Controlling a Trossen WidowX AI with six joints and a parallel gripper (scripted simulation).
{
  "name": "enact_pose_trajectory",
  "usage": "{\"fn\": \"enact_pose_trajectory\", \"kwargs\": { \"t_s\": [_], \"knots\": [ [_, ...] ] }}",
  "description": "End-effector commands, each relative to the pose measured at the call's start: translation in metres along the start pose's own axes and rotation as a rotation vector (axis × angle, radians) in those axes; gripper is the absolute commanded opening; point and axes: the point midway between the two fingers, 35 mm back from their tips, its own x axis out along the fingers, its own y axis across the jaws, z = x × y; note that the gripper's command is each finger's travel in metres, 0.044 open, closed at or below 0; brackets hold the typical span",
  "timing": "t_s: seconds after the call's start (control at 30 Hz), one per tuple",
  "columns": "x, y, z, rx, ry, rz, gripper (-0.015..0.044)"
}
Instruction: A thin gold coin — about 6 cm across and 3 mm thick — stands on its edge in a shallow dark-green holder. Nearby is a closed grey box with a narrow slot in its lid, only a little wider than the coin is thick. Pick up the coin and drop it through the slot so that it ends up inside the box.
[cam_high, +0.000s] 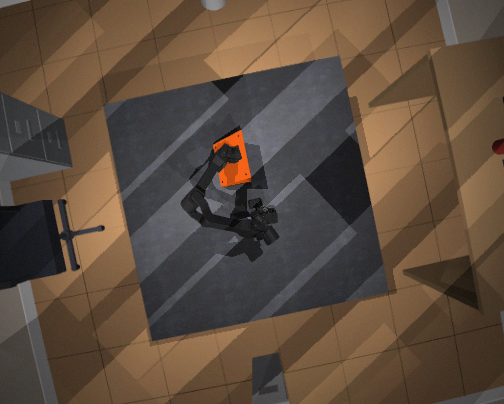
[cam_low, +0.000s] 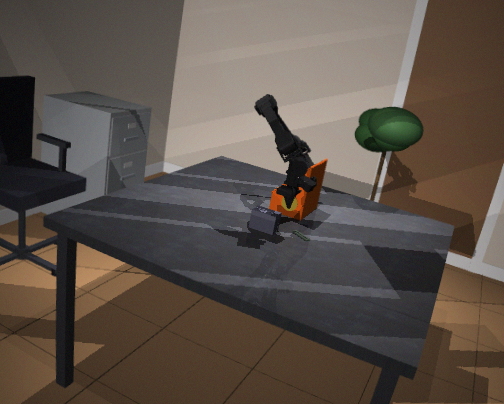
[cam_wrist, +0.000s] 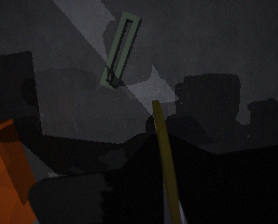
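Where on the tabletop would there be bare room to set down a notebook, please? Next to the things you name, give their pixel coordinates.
Room shows between the green holder (cam_low: 301, 236) (cam_wrist: 133, 42) and the table's front edge, and toward its right-hand end in the exterior view. It is crowded around the grey box (cam_low: 264, 221) and orange base (cam_high: 243, 167) (cam_low: 317, 192).
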Motion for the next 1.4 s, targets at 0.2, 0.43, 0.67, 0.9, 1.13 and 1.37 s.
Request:
{"fn": "enact_pose_trajectory", "kwargs": {
  "t_s": [0.2,0.43,0.67,0.9,1.13,1.37],
  "knots": [
    [-0.002,-0.010,-0.027,-0.003,0.005,-0.008,0.0000],
    [-0.002,-0.014,-0.044,-0.004,0.009,-0.008,0.0000],
    [-0.001,-0.017,-0.062,-0.005,0.014,-0.007,0.0000],
    [-0.001,-0.018,-0.076,-0.006,0.020,-0.006,0.0000],
    [0.001,-0.016,-0.070,-0.003,0.016,-0.001,0.0000],
    [0.001,-0.016,-0.070,-0.003,0.016,-0.001,0.0000]
  ]
}}
